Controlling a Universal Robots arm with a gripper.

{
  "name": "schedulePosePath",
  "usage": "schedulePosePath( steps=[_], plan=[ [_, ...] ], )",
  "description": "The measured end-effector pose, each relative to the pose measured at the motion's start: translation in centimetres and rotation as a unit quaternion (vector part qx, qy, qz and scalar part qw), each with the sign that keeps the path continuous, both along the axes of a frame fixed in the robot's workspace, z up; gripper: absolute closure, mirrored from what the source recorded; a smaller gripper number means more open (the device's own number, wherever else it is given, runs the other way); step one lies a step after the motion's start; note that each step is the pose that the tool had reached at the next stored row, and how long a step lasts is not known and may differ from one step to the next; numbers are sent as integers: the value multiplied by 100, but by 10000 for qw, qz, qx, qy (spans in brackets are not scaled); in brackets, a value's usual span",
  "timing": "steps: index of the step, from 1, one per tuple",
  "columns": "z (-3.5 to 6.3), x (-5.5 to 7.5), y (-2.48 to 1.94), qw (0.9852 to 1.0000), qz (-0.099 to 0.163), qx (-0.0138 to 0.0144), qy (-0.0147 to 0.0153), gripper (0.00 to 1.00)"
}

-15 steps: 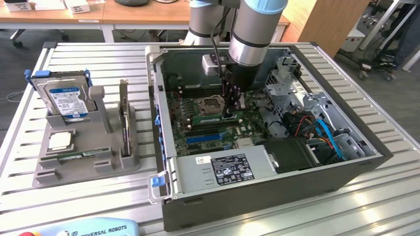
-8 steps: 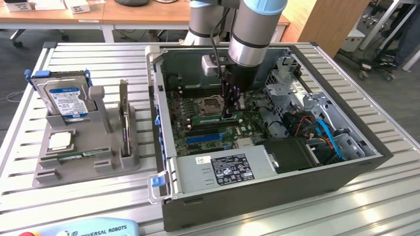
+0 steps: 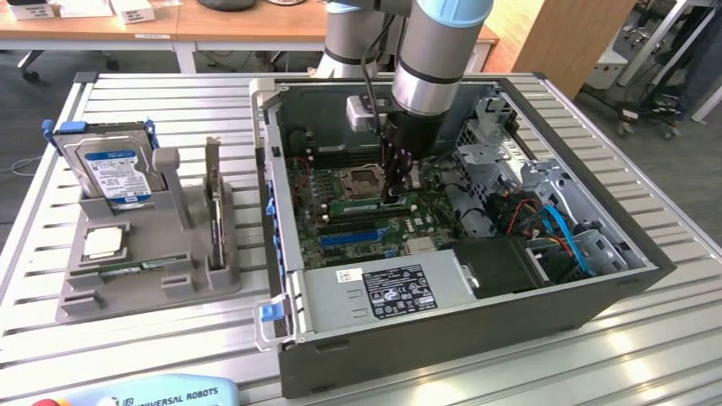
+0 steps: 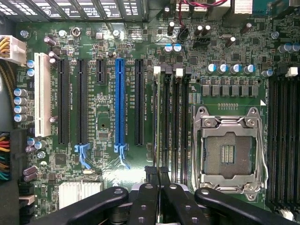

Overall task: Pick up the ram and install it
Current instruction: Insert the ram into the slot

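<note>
jaws: you have the gripper [image 4: 158,172] pinched together on the ram [image 4: 156,123], as far as I can tell.
ram: edge-on, running straight out from the jaws over the slot farthest from the CPU socket [image 4: 228,152].
alignment: hold it parallel to the empty slots [image 4: 176,123] beside the jaws, no tilt.
latch: check the white clip [image 4: 157,70] ahead of the jaws is open.
push: straight down, even pressure.

Inside computer case [image 3: 451,334], gripper [image 4: 157,172] over memory slots [image 4: 171,126] beside processor socket [image 4: 228,152].
</note>
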State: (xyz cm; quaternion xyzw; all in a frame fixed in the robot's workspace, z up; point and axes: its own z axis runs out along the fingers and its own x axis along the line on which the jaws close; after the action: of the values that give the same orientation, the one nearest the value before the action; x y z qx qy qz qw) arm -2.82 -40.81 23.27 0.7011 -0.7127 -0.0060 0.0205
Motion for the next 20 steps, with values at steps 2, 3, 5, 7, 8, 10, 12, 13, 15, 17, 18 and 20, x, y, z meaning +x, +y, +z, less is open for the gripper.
schedulePosePath(
  steps=[2,3,5,7,8,10,12,13,15,17,18,20],
  plan=[
    [0,0,0,10000,1,-1,1,89],
    [-2,0,3,10000,0,-1,1,89],
    [-6,0,9,10000,0,0,0,89],
    [-7,0,9,10000,0,-2,1,89],
    [-12,0,9,10000,0,-1,0,89],
    [-19,0,9,10000,0,-1,0,89],
    [-23,0,9,10000,0,-2,1,89],
    [-23,0,9,10000,0,-3,1,89],
    [-30,0,9,10000,0,-1,0,89],
    [-32,0,9,10000,0,-1,1,89],
    [-31,0,9,10000,0,-2,1,89],
    [-32,0,9,10000,0,-2,1,89]
  ],
)
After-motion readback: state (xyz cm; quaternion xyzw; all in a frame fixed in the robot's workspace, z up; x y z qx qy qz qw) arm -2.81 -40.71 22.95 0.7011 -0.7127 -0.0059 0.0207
